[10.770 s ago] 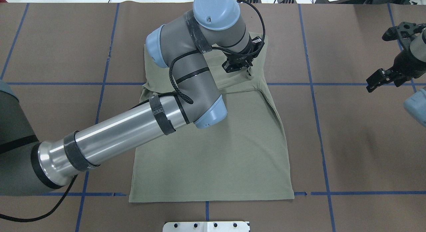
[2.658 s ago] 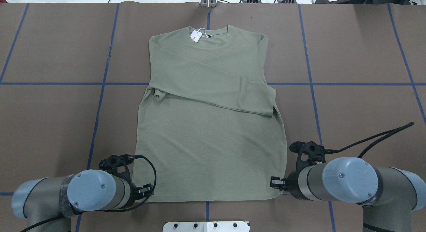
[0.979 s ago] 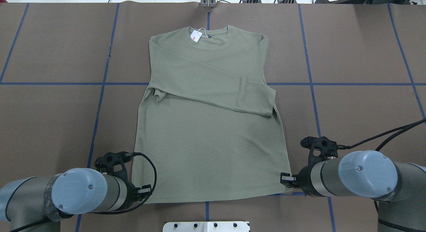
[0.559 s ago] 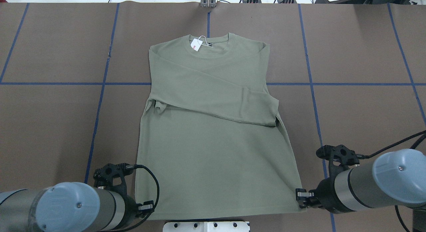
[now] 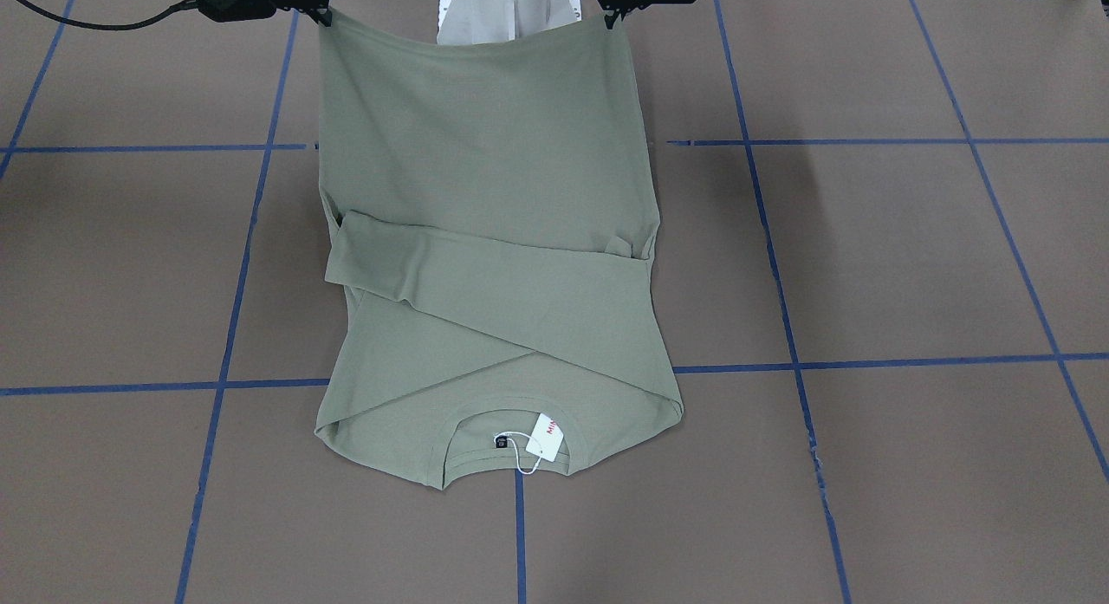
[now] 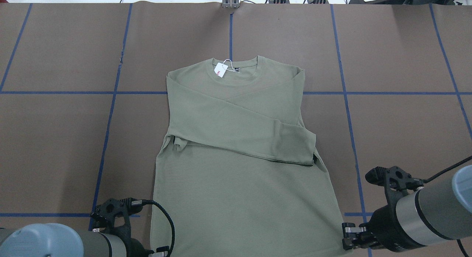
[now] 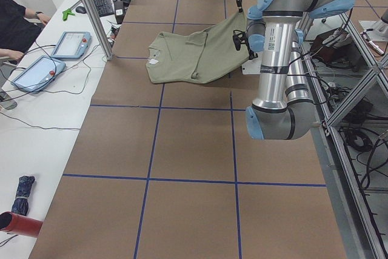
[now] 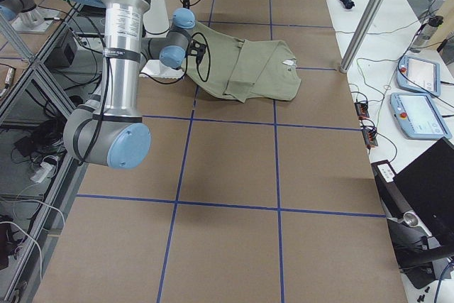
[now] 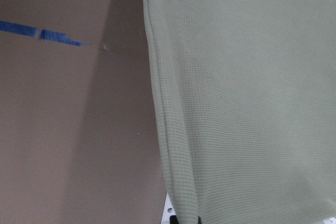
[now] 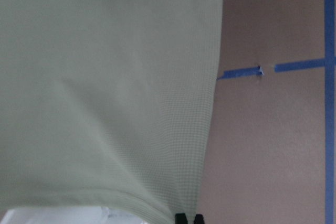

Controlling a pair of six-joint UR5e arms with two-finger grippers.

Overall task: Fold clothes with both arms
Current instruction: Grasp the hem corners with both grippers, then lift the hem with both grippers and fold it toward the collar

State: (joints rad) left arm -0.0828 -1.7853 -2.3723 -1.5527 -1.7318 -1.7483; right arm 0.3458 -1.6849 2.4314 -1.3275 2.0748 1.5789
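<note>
The sage-green shirt (image 6: 243,157) lies with its collar and white hang tag (image 6: 221,69) at the far end, both sleeves folded across the chest. Its hem end is lifted off the table towards the robot. My left gripper (image 6: 162,251) is shut on the hem's left corner, and my right gripper (image 6: 348,240) is shut on the hem's right corner. In the front-facing view the left gripper (image 5: 617,10) and the right gripper (image 5: 316,10) hold the hem stretched between them. Each wrist view shows cloth (image 9: 247,103) (image 10: 105,103) running into shut fingertips (image 10: 188,217).
The brown table (image 6: 55,139) carries a grid of blue tape lines (image 6: 110,113). The robot's white base plate (image 5: 507,15) sits under the raised hem. A side desk with tablets (image 7: 70,43) and a metal post (image 7: 91,10) stand beyond the table's far edge.
Both grippers, shut on the hem corners, have pulled back towards the robot and risen. The whole shirt has slid towards the robot, and its hem has left the table.
</note>
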